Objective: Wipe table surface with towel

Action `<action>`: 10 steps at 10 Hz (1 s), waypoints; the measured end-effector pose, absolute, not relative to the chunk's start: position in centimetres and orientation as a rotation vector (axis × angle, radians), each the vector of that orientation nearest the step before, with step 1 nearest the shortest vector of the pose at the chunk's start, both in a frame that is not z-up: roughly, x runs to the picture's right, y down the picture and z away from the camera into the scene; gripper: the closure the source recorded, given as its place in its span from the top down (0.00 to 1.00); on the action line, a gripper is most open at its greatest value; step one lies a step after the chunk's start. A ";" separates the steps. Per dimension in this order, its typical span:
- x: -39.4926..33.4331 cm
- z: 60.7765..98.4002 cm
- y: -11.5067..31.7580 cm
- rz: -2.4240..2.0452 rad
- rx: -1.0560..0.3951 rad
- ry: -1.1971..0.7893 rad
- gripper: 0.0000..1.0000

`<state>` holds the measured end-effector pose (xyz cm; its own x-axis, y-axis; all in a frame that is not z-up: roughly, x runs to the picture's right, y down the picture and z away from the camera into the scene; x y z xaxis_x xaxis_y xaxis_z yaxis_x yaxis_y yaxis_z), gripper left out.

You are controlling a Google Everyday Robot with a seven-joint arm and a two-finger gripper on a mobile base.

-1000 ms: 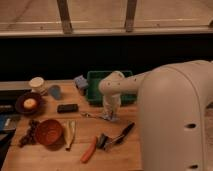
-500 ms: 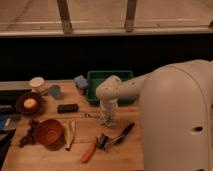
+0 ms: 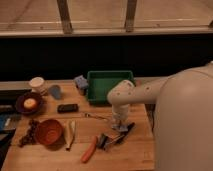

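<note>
Jaws' opening cannot be told, but the gripper (image 3: 120, 125) has slid from beside the green bin (image 3: 107, 74) toward the near utensils (image 3: 111, 140) on the tabletop (image 3: 140, 150), so wiping may be underway.

Smooth rounded white arm (image 3: 131, 93); bulky pale shell (image 3: 185, 125); gripper (image 3: 119, 125) at its tip, over table (image 3: 137, 147)

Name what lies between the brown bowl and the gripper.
In the camera view, a pale elongated item lies on the table between the brown bowl and the gripper, which sits low in front of the green tray.
</note>
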<state>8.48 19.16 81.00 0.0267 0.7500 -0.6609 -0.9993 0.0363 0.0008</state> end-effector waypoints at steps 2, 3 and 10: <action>10.0 82.7 17.7 1.488 -0.558 0.554 0.00; 10.7 83.7 16.9 1.500 -0.568 0.534 0.00; 5.7 84.1 16.4 1.398 -0.615 0.410 0.00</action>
<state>5.69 16.38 84.06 0.1425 0.7818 -0.6070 -0.9859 0.0574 -0.1575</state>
